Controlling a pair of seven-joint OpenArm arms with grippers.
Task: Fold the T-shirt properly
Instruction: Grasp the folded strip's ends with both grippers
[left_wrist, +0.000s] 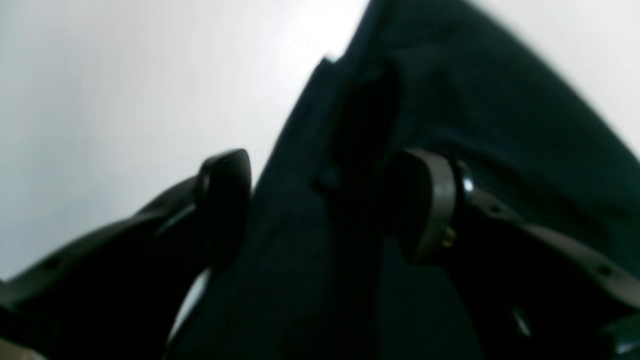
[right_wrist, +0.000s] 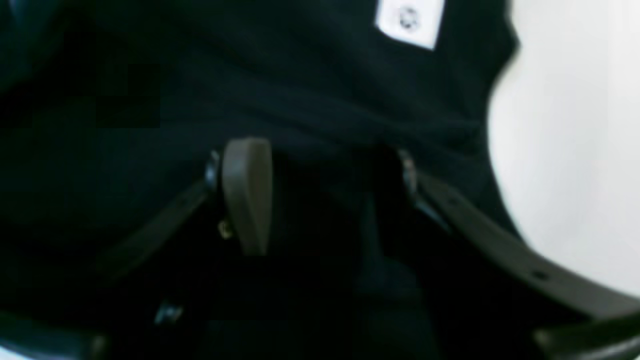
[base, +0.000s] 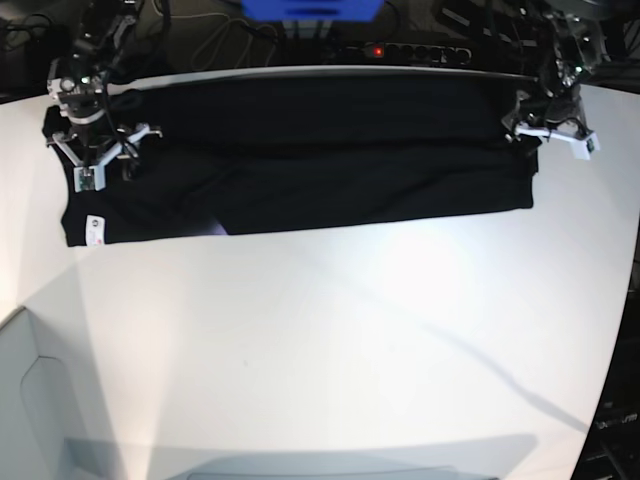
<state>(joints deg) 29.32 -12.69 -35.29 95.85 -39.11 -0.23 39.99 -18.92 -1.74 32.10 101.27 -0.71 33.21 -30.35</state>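
Left wrist view: the left claw (left_wrist: 325, 200) is standing spread, its two fingers straddling a raised ridge of the black T-shirt (left_wrist: 475, 125); no pinch is showing, and the white tabletop (left_wrist: 100, 100) is lying beyond.

Right wrist view: the right claw (right_wrist: 325, 195) is likewise standing spread over dark cloth, gripping nothing, with the small white tag (right_wrist: 410, 20) lying just beyond it.

Base view: the T-shirt (base: 300, 165) is lying as a long folded band across the far side of the tabletop (base: 330, 330), one claw hovering at each end. Judgement: a lengthwise fold is being released. The next move is calling for a fresh grasp at the ends to fold the band crosswise.
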